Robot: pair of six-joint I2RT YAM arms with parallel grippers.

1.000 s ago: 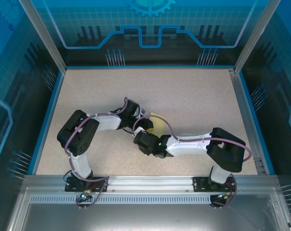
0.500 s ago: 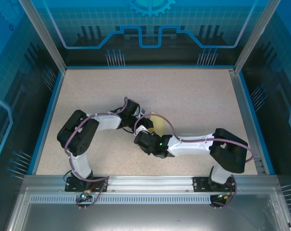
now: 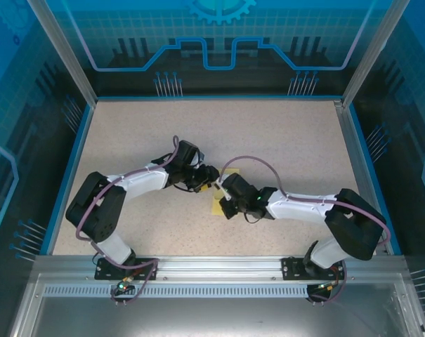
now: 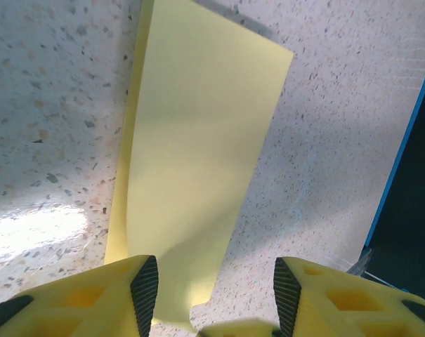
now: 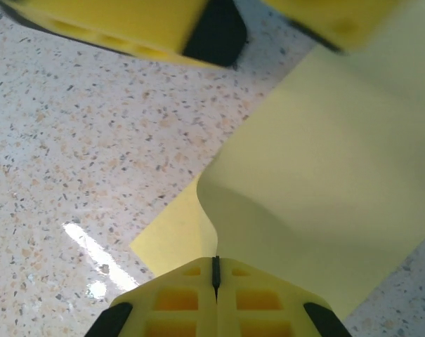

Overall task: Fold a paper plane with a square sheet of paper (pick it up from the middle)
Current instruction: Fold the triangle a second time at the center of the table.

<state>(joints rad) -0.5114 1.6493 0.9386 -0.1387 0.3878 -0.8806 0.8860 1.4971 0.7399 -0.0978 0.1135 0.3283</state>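
Both arms have stretched out: the right end effector [image 5: 216,275] now clamps the square sheet of paper [image 4: 198,140], curling it upward, while the left end effector [image 4: 216,289] straddles it with fingers apart, so folding seems begun.

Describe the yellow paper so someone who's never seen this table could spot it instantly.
On the speckled beige table, look near the middle, where the left claw and right claw meet. The sheet of paper lies there, pinched by the right one. Unlike the chunky yellow fingers, it is thin, pale and curled.

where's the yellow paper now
In the top view the paper lies mid-table, one edge pinched by the right fingers, the other end between the open left fingers.
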